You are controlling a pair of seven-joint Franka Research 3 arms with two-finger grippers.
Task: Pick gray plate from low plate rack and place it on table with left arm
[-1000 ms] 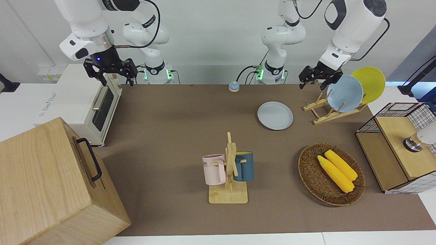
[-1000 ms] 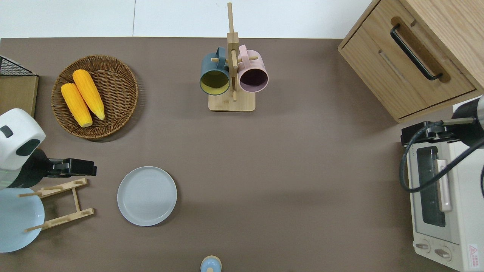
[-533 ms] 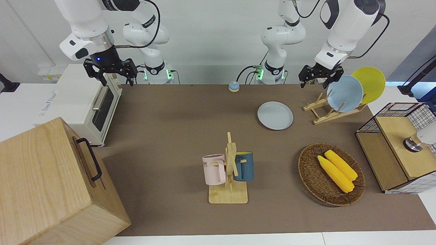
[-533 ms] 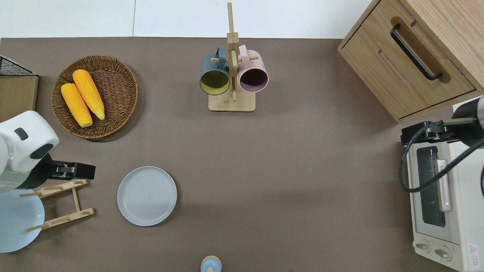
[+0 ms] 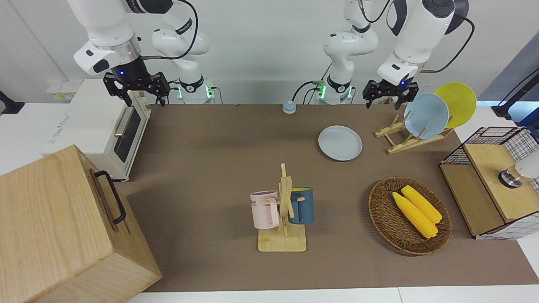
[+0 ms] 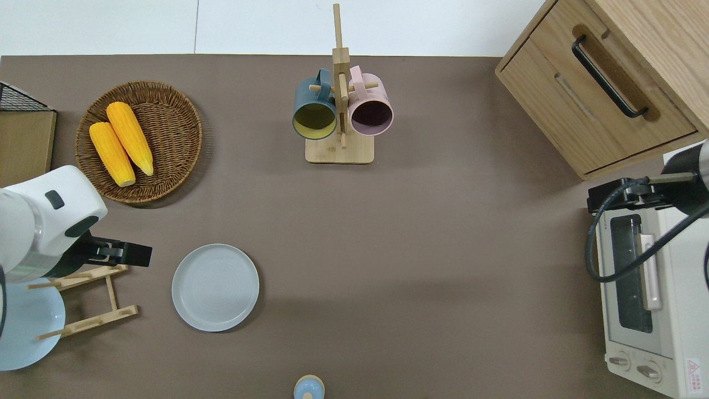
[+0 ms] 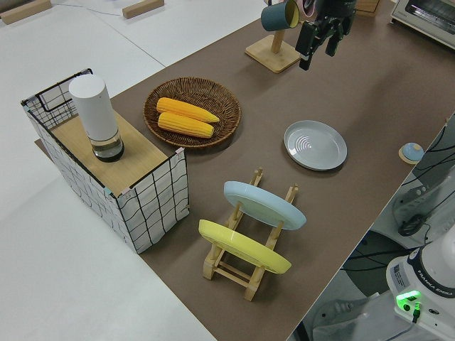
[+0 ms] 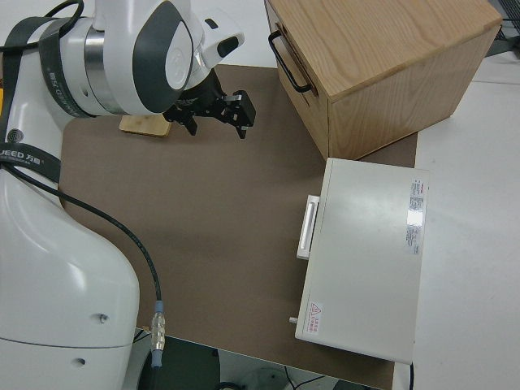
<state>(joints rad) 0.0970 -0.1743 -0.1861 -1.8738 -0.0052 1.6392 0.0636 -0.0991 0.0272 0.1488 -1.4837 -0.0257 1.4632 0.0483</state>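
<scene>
The gray plate (image 5: pixel 340 143) lies flat on the brown bench (image 5: pixel 210 168), just beside the low plate rack (image 5: pixel 406 136), which stands near the bench edge closest to the robots, toward the left arm's end. A light-blue plate (image 5: pixel 426 115) and a yellow plate (image 5: pixel 457 103) lean in the rack. The left end effector (image 5: pixel 385 94) is up in the air with its fingers apart, holding nothing. A basket (image 5: pixel 409 215) with two corn cobs (image 5: pixel 417 208) sits toward the edge farthest from the robots. A mug stand (image 5: pixel 283 219) with a pink mug (image 5: pixel 264 209) and a blue mug (image 5: pixel 301 205) is near the middle of that same edge. The right arm is parked.
</scene>
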